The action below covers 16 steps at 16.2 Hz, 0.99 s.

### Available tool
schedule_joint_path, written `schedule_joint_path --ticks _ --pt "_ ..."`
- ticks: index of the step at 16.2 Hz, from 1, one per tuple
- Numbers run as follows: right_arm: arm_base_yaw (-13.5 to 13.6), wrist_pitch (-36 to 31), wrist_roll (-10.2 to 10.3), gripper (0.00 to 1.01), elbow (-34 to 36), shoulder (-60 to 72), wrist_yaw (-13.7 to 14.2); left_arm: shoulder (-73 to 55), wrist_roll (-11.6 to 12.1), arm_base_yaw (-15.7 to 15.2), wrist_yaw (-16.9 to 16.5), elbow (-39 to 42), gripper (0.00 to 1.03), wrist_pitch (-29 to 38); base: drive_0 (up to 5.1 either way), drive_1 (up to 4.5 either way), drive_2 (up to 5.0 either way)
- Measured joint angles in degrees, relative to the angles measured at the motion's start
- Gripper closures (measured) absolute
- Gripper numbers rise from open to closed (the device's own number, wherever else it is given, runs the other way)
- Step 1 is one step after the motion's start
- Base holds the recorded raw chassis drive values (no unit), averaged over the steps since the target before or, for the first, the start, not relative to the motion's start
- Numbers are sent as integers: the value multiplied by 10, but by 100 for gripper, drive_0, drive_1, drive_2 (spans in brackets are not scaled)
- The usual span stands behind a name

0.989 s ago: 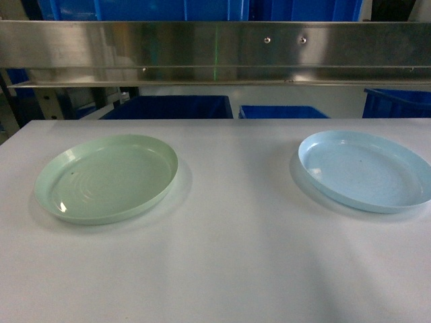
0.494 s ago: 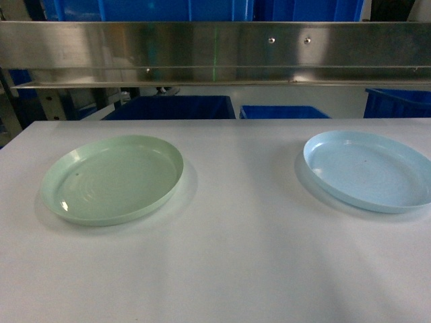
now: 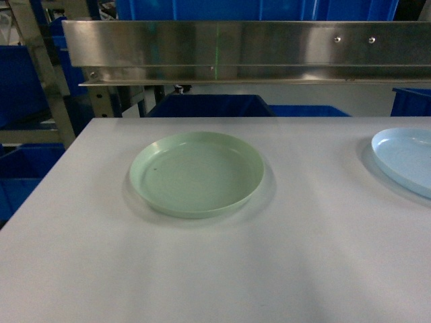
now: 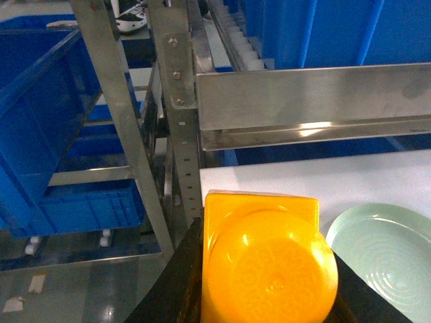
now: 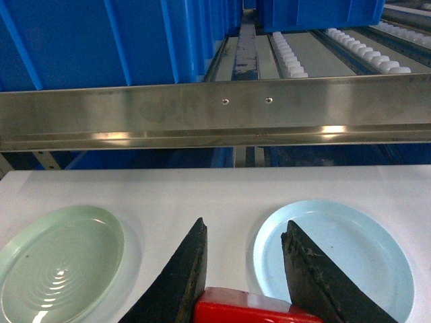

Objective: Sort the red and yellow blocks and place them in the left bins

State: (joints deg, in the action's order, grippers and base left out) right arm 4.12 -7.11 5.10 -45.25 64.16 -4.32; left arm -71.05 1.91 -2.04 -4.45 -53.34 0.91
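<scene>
The orange-yellow block (image 4: 269,262) fills the lower middle of the left wrist view, its stud facing the camera. My left gripper (image 4: 266,276) is shut on it, and a black finger (image 4: 178,276) shows at its side. The red block (image 5: 252,311) sits low between the black fingers (image 5: 180,276) of my right gripper (image 5: 244,229), which is shut on it above the white table. Large blue bins (image 4: 34,121) stand on a rack beyond the table's left edge, also seen as blue bins (image 3: 20,87) in the head view. Neither gripper shows in the head view.
A green plate (image 3: 196,173) lies mid-table and a light blue plate (image 3: 404,158) at the right edge of the white table (image 3: 303,256). A steel shelf rail (image 3: 249,50) crosses above the far edge, with more blue bins (image 3: 209,104) behind. A steel upright (image 4: 178,101) stands by the table's left corner.
The head view has swung left: both plates slid right in the frame, the blue one now half cut off. The table's left edge and the bin rack have come into view.
</scene>
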Motion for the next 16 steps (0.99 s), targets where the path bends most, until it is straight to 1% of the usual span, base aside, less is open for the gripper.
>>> schedule_joint_path --ticks 14,16 --pt "0 0 0 73 0 2 -2 0 0 0 1 0 76 -1 -491 131 340" --pt "0 -1 0 73 0 1 -2 0 0 0 1 0 76 -1 -483 263 263"
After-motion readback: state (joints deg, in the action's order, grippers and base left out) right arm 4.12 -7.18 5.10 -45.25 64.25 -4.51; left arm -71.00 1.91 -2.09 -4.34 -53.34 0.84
